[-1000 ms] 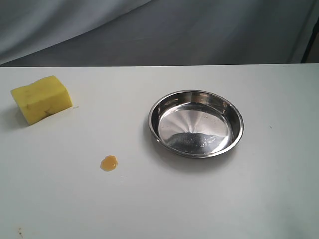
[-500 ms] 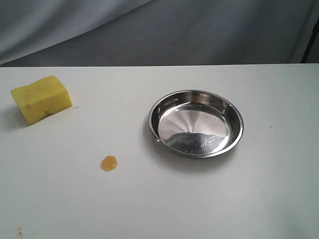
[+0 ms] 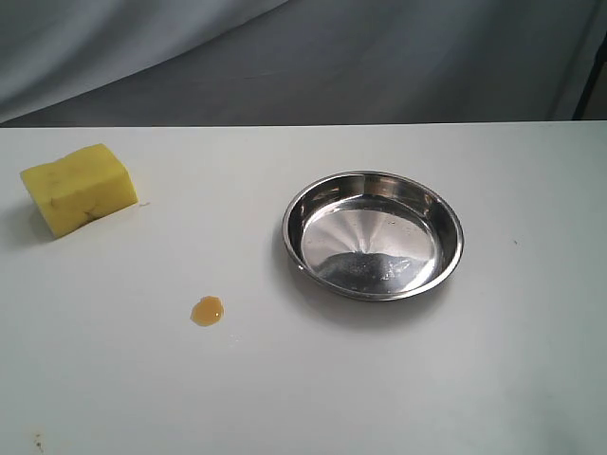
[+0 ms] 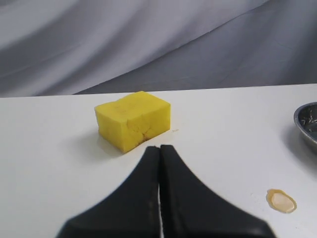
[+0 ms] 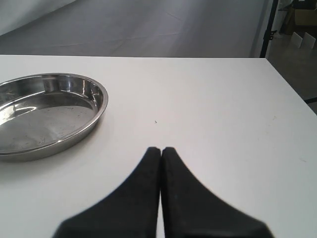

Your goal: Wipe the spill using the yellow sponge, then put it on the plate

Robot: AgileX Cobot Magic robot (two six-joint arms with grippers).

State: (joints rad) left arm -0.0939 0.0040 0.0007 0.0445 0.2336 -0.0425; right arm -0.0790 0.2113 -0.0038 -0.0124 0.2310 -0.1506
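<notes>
The yellow sponge [image 3: 79,188] lies on the white table at the far left, also seen in the left wrist view as the sponge [image 4: 132,119]. The small amber spill [image 3: 207,310] sits nearer the front, between sponge and plate; the spill [image 4: 281,201] shows in the left wrist view too. The steel plate [image 3: 300,210] stands right of centre, and the right wrist view shows the plate [image 5: 101,99] as well. My left gripper [image 4: 160,148] is shut and empty, high above the table, well back from the sponge. My right gripper [image 5: 161,149] is shut and empty, above the table, well back and to the right of the plate. Neither gripper appears in the exterior view.
A grey cloth backdrop [image 3: 303,57] hangs behind the table. The table's right edge [image 5: 290,82] runs close to the right gripper, with floor and a dark stand beyond it. The plate's rim [image 4: 300,124] shows in the left wrist view.
</notes>
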